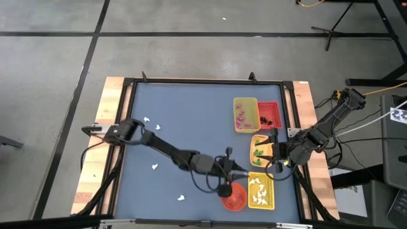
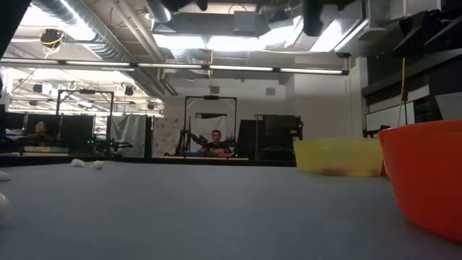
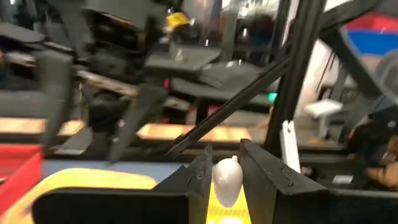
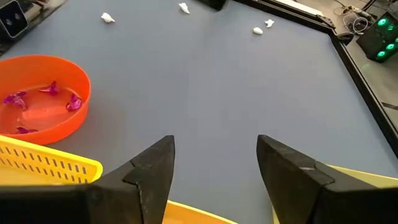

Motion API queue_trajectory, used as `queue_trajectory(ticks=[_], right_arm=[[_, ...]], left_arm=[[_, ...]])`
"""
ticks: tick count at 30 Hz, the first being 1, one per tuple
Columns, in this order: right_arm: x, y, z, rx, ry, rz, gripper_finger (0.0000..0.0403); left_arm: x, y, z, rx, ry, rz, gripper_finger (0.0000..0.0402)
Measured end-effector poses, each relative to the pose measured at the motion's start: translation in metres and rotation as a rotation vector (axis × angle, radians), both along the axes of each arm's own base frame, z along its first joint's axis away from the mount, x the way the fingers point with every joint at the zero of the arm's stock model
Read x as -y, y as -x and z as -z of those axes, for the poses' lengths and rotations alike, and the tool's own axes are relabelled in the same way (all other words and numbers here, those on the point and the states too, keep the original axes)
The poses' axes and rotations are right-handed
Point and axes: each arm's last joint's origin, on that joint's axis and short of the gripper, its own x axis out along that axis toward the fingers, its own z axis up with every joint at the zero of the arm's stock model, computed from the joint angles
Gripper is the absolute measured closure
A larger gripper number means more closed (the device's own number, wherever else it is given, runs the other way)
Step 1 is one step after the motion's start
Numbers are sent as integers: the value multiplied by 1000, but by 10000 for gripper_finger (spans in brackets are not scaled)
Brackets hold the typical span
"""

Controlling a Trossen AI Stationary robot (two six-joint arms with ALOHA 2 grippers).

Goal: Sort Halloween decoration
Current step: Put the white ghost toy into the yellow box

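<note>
Pinched between the left gripper's [image 3: 225,177] fingers [image 3: 264,174] sits one white ghost piece [image 3: 226,179], above a yellow tray [image 1: 261,191] with more ghosts. Four white ghosts [image 4: 107,18] lie loose on the blue table [image 4: 217,87]. Four pink bits [image 4: 74,103] sit in the orange bowl [image 4: 43,99]. Right gripper [image 4: 214,165] hangs partly open, empty.

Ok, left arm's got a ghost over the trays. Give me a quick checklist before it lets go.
1. Grip: left gripper is shut on the white ghost piece, held upright between the fingers. Ok.
2. Position: in the high view the left gripper sits beside the yellow tray of white pieces, not clearly over it. Cannot tell.
3. Right gripper: open, holding nothing, close to the same tray. Not ok for clearance.
4. Orange bowl: holds only pink pieces. Ok.
5. Loose white pieces remain on the mat. Not ok, sorting unfinished.
</note>
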Motion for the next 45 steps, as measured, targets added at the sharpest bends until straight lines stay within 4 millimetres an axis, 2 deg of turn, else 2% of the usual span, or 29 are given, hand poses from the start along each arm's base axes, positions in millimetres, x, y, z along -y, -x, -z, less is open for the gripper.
queue_trajectory(ticks=[6,10,15,21,30,34,39,42,45], right_arm=[[0,0,0,-2,2,0,178],[0,0,0,-1,1,0,178],[0,0,0,-1,1,0,178],[0,0,0,-2,1,0,178],[0,0,0,-1,1,-1,178],[0,0,0,-2,1,-1,178],[0,0,0,-2,1,0,178],[0,0,0,-1,0,0,178],[0,0,0,-1,0,-1,178]], left_arm=[[28,-17,28,61,20,20,345],[36,-35,44,60,20,23,345],[33,-51,53,77,25,9,345],[25,-55,54,75,24,-6,340],[24,-56,60,14,29,18,284],[23,-56,61,9,27,17,261],[20,-57,57,8,-12,8,252],[17,-55,40,0,-36,3,251],[14,-49,17,-91,-67,4,251]])
